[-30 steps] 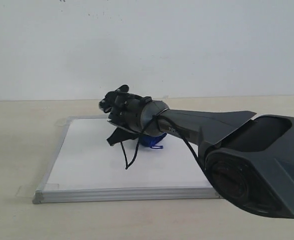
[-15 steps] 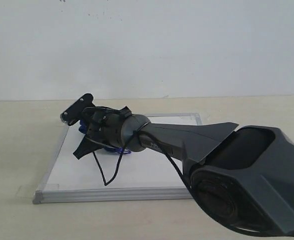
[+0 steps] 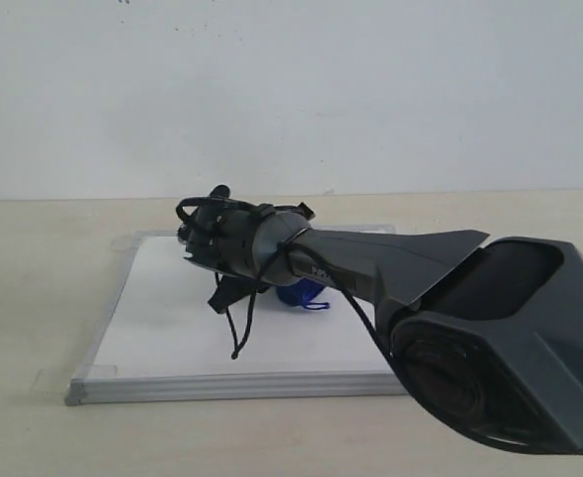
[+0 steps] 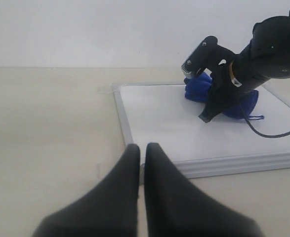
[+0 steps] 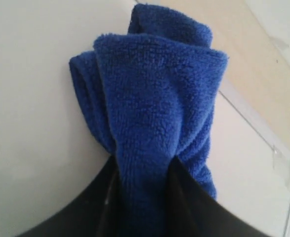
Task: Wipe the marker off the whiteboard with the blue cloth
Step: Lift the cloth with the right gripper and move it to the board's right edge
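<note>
The whiteboard [image 3: 167, 323] lies flat on the table, with a silver frame. No red marker lines show on its visible surface; the arm hides part of it. My right gripper [image 5: 142, 168] is shut on the blue cloth [image 5: 154, 94], pressing it against the board [image 5: 26, 108]. From outside, the cloth [image 3: 299, 292] peeks out under the right wrist near the board's middle. In the left wrist view the cloth [image 4: 236, 106] and right gripper [image 4: 216, 101] sit at the board's far side. My left gripper [image 4: 142, 148] is shut and empty, near the board's [image 4: 159, 123] front frame.
A black cable [image 3: 239, 333] dangles from the right wrist over the board. Clear tape tabs [image 3: 48, 380] hold the board's corners to the beige table [image 3: 33, 268]. A white wall stands behind. The right arm's bulky link [image 3: 490, 348] fills the front right.
My right gripper swept the cloth left across the board to its far left corner, then came back right toward the middle. The left gripper has not changed.
</note>
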Available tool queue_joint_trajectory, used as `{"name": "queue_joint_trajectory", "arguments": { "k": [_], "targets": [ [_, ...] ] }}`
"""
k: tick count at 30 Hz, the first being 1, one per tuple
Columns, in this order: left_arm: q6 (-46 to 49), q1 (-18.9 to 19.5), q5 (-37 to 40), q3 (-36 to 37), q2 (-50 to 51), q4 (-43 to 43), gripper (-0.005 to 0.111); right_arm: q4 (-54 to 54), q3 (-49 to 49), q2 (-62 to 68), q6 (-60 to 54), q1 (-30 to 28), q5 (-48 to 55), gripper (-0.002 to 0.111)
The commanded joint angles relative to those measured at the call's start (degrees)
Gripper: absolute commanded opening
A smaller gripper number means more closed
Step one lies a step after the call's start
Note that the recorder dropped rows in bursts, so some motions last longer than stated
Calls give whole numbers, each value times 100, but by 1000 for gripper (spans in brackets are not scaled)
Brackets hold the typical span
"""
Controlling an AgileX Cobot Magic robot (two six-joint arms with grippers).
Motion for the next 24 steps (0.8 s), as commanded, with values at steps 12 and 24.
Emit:
{"name": "queue_joint_trajectory", "arguments": {
  "k": [12,24],
  "targets": [
    [31,8,-18,20,-19,-4,4,172,94,-1388,-20,-84,1155,0],
    [31,8,-18,20,-19,-4,4,460,94,-1520,-553,-84,1707,0]
  ]
}}
